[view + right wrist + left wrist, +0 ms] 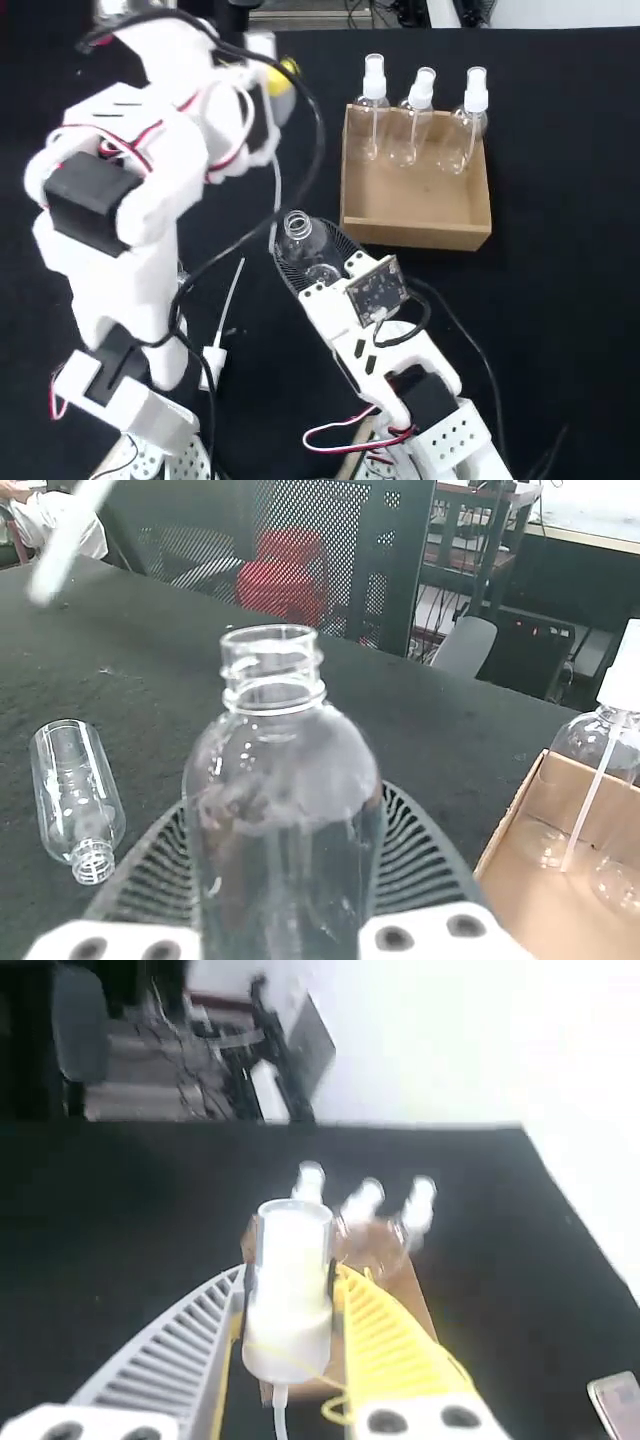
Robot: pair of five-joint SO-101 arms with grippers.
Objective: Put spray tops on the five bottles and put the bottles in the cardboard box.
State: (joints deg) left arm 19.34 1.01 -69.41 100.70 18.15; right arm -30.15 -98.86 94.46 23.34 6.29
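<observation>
My right fingers [420,845] clamp the clear plastic bottle [285,800] upright, mouth open, just beside the cardboard box [415,205]. My left fingers [375,1330] grip the white spray top [288,1280] above it, with the thin dip tube [277,195] hanging nearly vertical, just beside that mouth.

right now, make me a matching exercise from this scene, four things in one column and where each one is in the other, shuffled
Things
1. spray top
2. uncapped upright bottle
3. three capped bottles
4. capless bottle on its side

Places
a. lying on the black table
b. standing in the cardboard box
c. held in the left tool
d. held in the right tool

Pairs: 1-c, 2-d, 3-b, 4-a
</observation>
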